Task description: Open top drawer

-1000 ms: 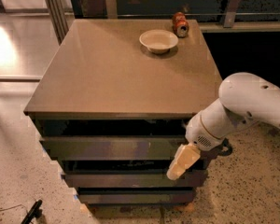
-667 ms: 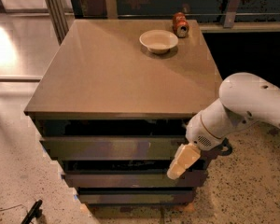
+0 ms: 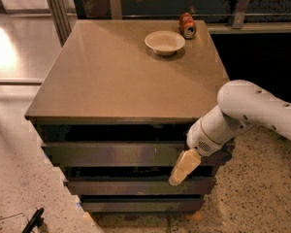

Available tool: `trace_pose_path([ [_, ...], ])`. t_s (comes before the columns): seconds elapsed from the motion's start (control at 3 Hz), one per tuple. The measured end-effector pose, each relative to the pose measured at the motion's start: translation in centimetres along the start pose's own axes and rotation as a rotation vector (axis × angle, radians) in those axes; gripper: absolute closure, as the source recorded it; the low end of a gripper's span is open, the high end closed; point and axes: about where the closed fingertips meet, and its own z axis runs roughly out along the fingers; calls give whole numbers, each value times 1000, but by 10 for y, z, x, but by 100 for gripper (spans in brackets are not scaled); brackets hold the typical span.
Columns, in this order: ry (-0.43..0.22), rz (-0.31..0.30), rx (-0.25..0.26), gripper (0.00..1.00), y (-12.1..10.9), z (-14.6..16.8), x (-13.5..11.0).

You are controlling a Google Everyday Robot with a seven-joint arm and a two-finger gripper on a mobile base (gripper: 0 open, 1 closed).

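Observation:
The top drawer (image 3: 111, 153) is the widest dark grey-brown front just under the brown tabletop (image 3: 126, 76). It stands slightly out from the cabinet body, with a dark gap above it. Two narrower drawer fronts (image 3: 136, 186) lie below it. My gripper (image 3: 183, 168) hangs from the white arm (image 3: 252, 110) at the right end of the top drawer front, its pale beige fingers (image 3: 185, 164) pointing down and left across the drawer's lower edge. Its far side is hidden.
A cream bowl (image 3: 165, 42) and a red can (image 3: 187, 25) lying on its side rest at the back of the tabletop. A speckled floor surrounds the cabinet. A black object (image 3: 33, 221) lies on the floor at lower left. A railing runs behind.

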Motion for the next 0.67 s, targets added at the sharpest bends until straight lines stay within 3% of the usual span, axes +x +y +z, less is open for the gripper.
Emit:
trace_pose_path([
  [0.67, 23, 4, -70, 0, 47, -33, 48],
])
